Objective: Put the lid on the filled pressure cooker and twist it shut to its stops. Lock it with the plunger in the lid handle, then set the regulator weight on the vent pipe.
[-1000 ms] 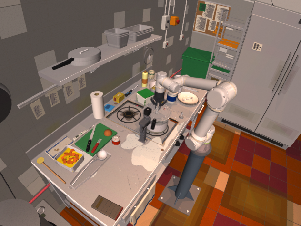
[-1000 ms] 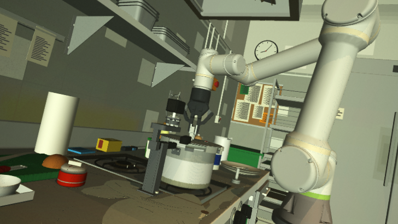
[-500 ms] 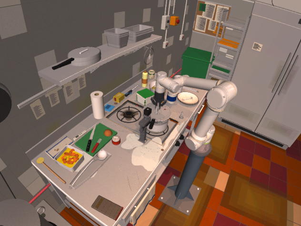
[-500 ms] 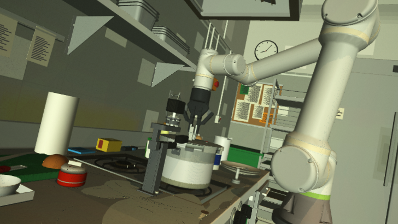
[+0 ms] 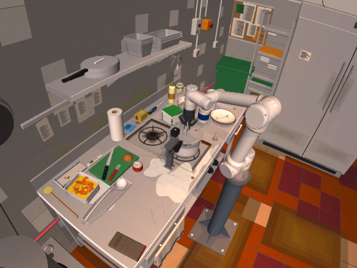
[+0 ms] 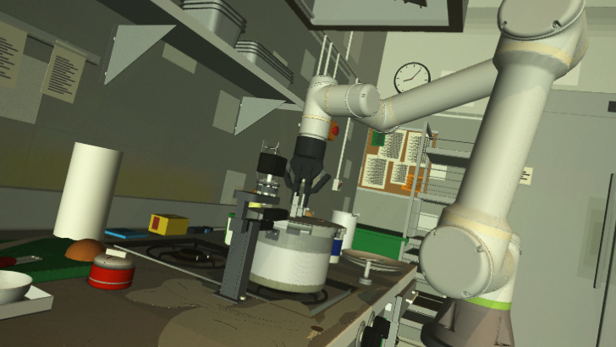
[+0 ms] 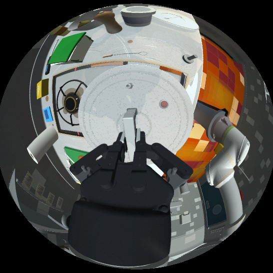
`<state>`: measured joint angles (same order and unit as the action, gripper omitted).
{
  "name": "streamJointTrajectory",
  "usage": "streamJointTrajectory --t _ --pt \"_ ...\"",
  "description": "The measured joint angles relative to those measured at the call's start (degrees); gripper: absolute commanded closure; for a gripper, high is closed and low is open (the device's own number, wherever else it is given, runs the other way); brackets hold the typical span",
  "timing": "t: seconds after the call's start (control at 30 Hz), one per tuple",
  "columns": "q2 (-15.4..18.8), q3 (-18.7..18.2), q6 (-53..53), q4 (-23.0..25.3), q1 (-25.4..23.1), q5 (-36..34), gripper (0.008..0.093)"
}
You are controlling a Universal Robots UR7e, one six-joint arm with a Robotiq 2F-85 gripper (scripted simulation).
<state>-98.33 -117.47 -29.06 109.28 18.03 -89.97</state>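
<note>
On the hob's right burner stands the pressure cooker (image 5: 189, 147) (image 6: 293, 254), with its grey lid (image 5: 192, 135) (image 6: 308, 223) (image 7: 135, 109) on top. The lid has a red dot and a small vent nut on its face. A dark handle assembly with a black knobbed plunger (image 5: 174, 132) (image 6: 271, 164) stands at the cooker's near side on a grey post. The regulator weight (image 5: 215, 136) (image 6: 367, 270) (image 7: 189, 58) stands apart on the counter, to the right of the hob. My gripper (image 5: 187, 127) (image 6: 300, 199) (image 7: 131, 132) is over the lid's middle, closed on the lid's upright grey grip bar.
Behind the hob stand a green-topped box (image 5: 172, 114), jars, a blue-banded tin (image 5: 204, 116) and a plate (image 5: 222, 116). The second burner (image 5: 152, 135) lies to the left. A paper roll (image 5: 116, 124), a cutting board (image 5: 114, 164) and a red timer (image 5: 137, 166) sit further left. A wall shelf hangs overhead.
</note>
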Motion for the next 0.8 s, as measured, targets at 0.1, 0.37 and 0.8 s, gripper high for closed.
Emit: streamJointTrajectory --t 0.1,0.37,0.8 --pt "0.0 0.0 0.6 0.0 0.0 0.0 0.0934" --pt "0.0 0.0 4.0 0.0 0.0 0.0 0.0934" --pt "0.0 -0.1 7.6 0.1 0.0 0.0 0.0934"
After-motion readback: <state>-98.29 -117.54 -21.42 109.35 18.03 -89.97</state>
